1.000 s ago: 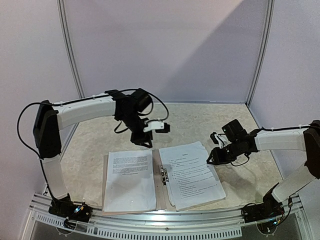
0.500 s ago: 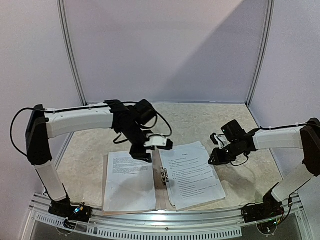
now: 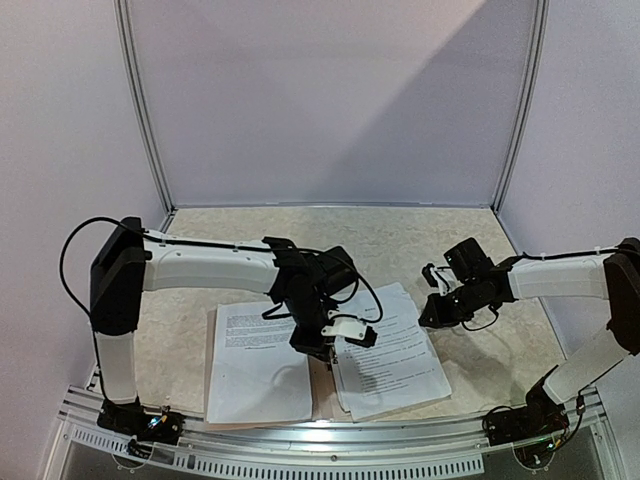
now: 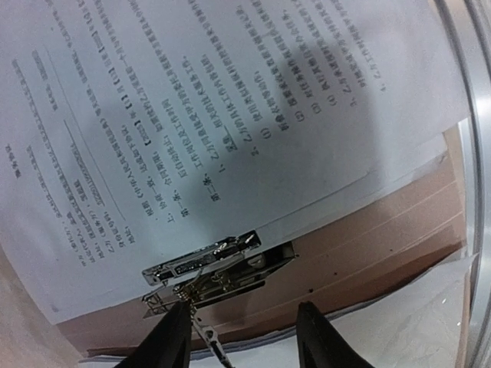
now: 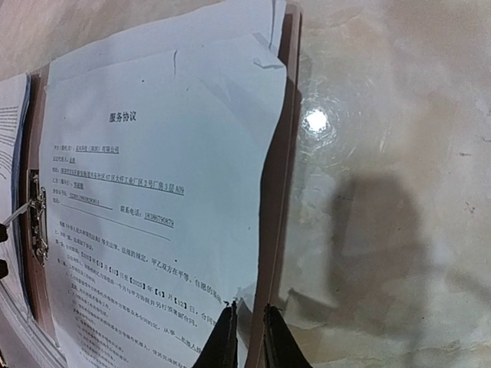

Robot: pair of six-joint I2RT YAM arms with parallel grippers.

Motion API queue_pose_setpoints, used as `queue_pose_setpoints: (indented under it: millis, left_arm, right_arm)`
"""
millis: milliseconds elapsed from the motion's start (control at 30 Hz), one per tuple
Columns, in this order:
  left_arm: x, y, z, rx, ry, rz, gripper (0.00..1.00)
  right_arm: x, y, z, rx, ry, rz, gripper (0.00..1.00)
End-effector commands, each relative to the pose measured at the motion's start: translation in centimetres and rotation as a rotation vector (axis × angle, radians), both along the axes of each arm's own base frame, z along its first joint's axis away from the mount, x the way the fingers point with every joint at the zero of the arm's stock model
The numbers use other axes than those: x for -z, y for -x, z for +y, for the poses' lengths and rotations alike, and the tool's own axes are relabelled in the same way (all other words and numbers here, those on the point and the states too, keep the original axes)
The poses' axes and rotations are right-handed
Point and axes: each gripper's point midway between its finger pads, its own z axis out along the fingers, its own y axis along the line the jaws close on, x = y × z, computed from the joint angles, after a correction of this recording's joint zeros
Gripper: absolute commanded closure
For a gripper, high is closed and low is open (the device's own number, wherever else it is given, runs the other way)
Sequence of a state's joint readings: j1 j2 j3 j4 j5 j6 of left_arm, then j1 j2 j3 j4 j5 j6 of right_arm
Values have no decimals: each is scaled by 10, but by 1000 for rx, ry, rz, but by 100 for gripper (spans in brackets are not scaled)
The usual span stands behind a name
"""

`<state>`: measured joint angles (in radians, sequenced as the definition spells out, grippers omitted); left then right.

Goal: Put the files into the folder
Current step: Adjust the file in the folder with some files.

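Observation:
The tan folder (image 3: 319,385) lies open near the front edge, with white printed files on its left leaf (image 3: 258,360) and on its right leaf (image 3: 392,350). My left gripper (image 3: 335,345) is low over the spine. In the left wrist view it (image 4: 244,341) is open, its jaws either side of the metal clip (image 4: 207,264), which lies just ahead on the brown folder (image 4: 368,253). My right gripper (image 3: 432,312) is at the right leaf's outer edge. In the right wrist view it (image 5: 249,337) is closed on that folder edge (image 5: 288,153) beside the top sheet (image 5: 169,192).
The marbled table top (image 3: 430,240) stretches behind and right of the folder. White booth walls (image 3: 330,100) close the back and sides. A metal rail (image 3: 300,440) runs along the front edge, seen close in the left wrist view (image 4: 472,115).
My left arm has swung forward and down from behind the folder to the clip on the spine. My right gripper has stayed at the right leaf's edge.

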<state>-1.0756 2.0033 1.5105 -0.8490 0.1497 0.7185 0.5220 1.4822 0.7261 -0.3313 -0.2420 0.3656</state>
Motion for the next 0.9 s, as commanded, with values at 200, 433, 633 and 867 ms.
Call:
queue_pose_setpoints:
  millis: [200, 433, 633, 867]
  left_arm:
    - [1, -19, -3, -72, 12, -36, 69]
    - [-10, -37, 2, -129, 43, -37, 71]
    - [-12, -48, 3, -171, 64, -34, 80]
    - [-16, -52, 4, -176, 74, -34, 91]
  right_arm:
    - [-10, -1, 2, 2, -34, -15, 91]
    - [-6, 0, 4, 1, -37, 11, 92]
    - [-4, -1, 8, -7, -51, 32, 97]
    - [-9, 1, 14, -23, -86, 37, 100]
